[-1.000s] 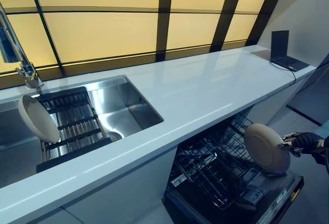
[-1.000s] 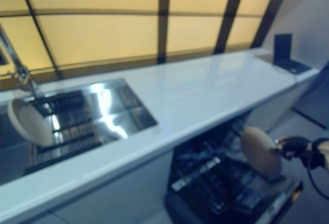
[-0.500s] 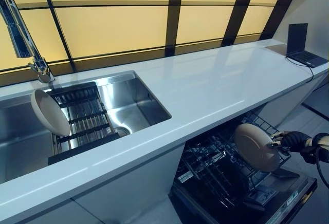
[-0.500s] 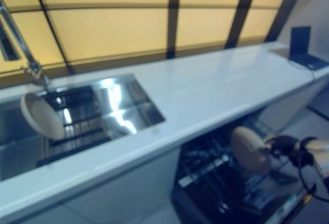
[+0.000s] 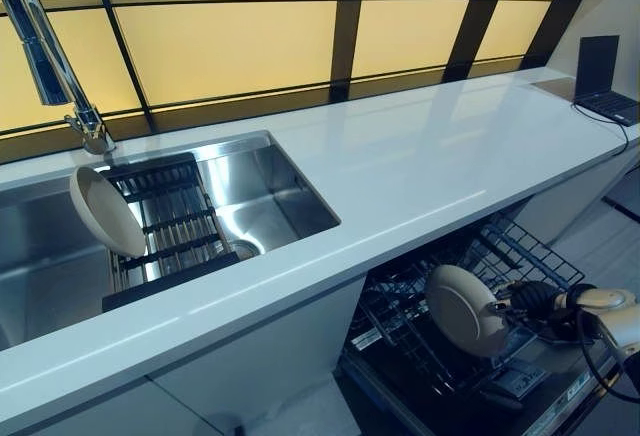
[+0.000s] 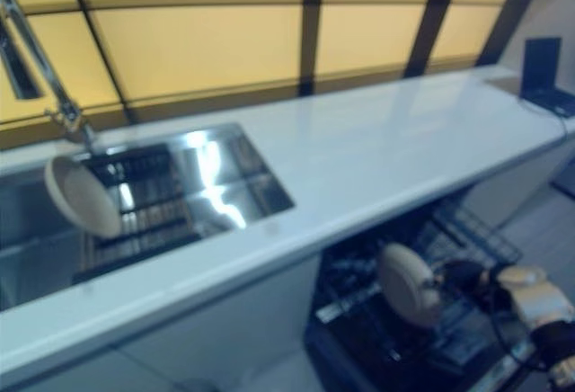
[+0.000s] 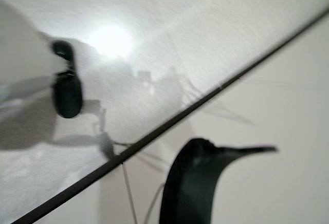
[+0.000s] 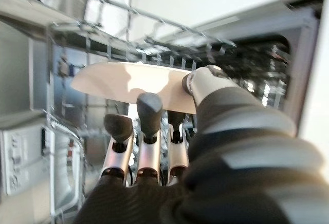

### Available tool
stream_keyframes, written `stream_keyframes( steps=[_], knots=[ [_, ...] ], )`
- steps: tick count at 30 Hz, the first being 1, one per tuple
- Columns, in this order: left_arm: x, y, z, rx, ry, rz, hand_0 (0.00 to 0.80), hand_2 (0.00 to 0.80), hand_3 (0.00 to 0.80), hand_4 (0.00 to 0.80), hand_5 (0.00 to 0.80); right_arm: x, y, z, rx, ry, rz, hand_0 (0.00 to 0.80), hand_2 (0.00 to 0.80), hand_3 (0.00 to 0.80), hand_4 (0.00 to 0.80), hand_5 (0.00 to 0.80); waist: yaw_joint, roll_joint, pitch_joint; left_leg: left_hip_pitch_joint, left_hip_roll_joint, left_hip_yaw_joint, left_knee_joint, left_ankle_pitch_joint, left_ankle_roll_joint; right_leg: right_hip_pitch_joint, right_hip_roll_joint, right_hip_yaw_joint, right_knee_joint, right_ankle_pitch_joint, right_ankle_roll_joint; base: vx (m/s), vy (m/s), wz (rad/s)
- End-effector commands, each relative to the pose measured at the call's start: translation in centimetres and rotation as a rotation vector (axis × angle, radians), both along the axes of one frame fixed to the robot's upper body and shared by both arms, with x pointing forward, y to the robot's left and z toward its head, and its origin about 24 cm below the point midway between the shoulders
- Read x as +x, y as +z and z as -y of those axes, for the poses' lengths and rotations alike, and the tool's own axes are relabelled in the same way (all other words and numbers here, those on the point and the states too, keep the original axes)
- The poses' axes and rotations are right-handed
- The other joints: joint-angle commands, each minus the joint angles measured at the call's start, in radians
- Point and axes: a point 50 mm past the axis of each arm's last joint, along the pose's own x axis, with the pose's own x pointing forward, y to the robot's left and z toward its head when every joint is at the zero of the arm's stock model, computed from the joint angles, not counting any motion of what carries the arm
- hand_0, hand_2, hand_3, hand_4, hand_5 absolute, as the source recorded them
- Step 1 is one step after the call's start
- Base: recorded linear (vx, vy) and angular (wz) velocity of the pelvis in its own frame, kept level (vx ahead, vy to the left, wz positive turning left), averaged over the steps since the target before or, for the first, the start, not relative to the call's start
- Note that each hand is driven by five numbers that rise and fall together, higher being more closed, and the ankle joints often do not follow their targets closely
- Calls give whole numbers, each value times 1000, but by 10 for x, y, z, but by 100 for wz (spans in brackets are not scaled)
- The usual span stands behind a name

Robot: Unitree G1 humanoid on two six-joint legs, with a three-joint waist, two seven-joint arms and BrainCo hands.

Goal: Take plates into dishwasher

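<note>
A cream plate (image 5: 463,310) stands on edge over the lower rack (image 5: 520,252) of the open dishwasher below the counter. My right hand (image 5: 536,299) is shut on its rim from the right. In the right wrist view the thumb (image 8: 203,84) presses on the plate (image 8: 128,81) and the dark fingertips (image 8: 149,107) curl beneath it, with rack wires (image 8: 128,47) just beyond. A second cream plate (image 5: 106,212) leans in the black drying rack (image 5: 165,231) inside the sink. My left hand (image 7: 67,93) shows only in its own wrist view, away from the work.
The steel sink (image 5: 272,191) with its faucet (image 5: 52,61) is set in the long white counter (image 5: 430,156). A laptop (image 5: 606,81) sits at the counter's far right end. The dishwasher door (image 5: 545,396) lies open low at the right.
The camera has shifted. My right hand has carried the plate left and down, from above the open door to over the lower rack. The plate in the sink has not moved.
</note>
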Motion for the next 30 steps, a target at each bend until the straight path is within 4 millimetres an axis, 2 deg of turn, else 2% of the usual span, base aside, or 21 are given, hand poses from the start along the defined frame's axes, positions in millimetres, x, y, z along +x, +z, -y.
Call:
stream_keyframes(
  steps=[1, 5, 10, 17, 21, 30],
  knots=[
    [18, 8, -1, -4, 34, 76, 0, 0, 0, 0, 0, 7, 4, -11, -69, 44, 38, 800, 800, 800, 800, 800, 23, -26, -13, -18, -64, 33, -5, -43, 56, -29, -5, 15, 97, -60, 39, 0, 0, 0],
    [21, 9, 0, -12, 49, 92, 0, 0, 0, 0, 0, 7, 1, -13, -89, 52, 32, 800, 800, 800, 800, 800, 23, -23, -8, -18, -64, 33, -5, -42, 56, -30, -6, 14, 98, -61, 39, 0, 0, 0],
    [35, 15, 4, -37, 79, 158, 0, 0, 0, 0, 0, 13, -5, -19, -205, 75, 37, 800, 800, 800, 800, 800, 25, -4, 22, -29, -67, 32, 0, -41, 58, -46, -11, 11, 108, -60, 38, -44, -20, 2],
    [40, 18, 3, -44, 88, 187, 0, 0, 0, 0, 0, 17, -13, -22, -266, 70, 23, 800, 800, 800, 800, 800, 27, 16, 43, -37, -72, 28, 3, -39, 58, -57, -18, 10, 115, -60, 38, -16, -2, 1],
    [40, 19, 3, -46, 88, 190, 0, 0, 0, 0, 0, 18, -20, -21, -297, 49, 8, 800, 800, 800, 800, 800, 31, 36, 57, -42, -75, 24, 3, -38, 58, -66, -23, 7, 122, -61, 37, -32, -2, 8],
    [41, 19, 5, -50, 56, 192, 0, 0, 0, 0, 0, 20, -20, -13, -395, 36, 1, 800, 800, 800, 800, 800, 35, 52, 67, -42, -82, 22, 1, -39, 59, -75, -28, 5, 131, -63, 39, -3, -1, 1]
  ],
)
